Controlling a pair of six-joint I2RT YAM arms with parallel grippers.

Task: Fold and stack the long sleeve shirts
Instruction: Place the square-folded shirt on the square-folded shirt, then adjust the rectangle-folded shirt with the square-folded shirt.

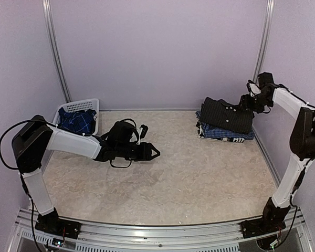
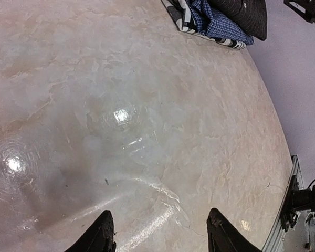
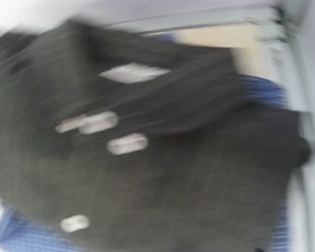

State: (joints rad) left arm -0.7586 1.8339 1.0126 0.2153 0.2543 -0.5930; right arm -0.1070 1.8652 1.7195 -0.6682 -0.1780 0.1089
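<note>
Top view: black shirt (image 1: 228, 115) folded on checked shirt (image 1: 224, 134), 2 o'clock; plaid shirt (image 1: 76, 121) in basket (image 1: 89, 104), 10 o'clock. Left gripper (image 1: 153, 153) parted, holding nothing. Right gripper (image 1: 250, 101) beside the stack, grip cannot be told.
Left wrist: fingers apart above table (image 2: 147, 105).
Right wrist: black shirt, blurred, close.

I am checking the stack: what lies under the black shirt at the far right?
Under the black pinstriped shirt lies a blue-and-white checked shirt, only its edges showing. Lowest, black-and-white striped fabric peeks out; the rest of both is covered.
</note>
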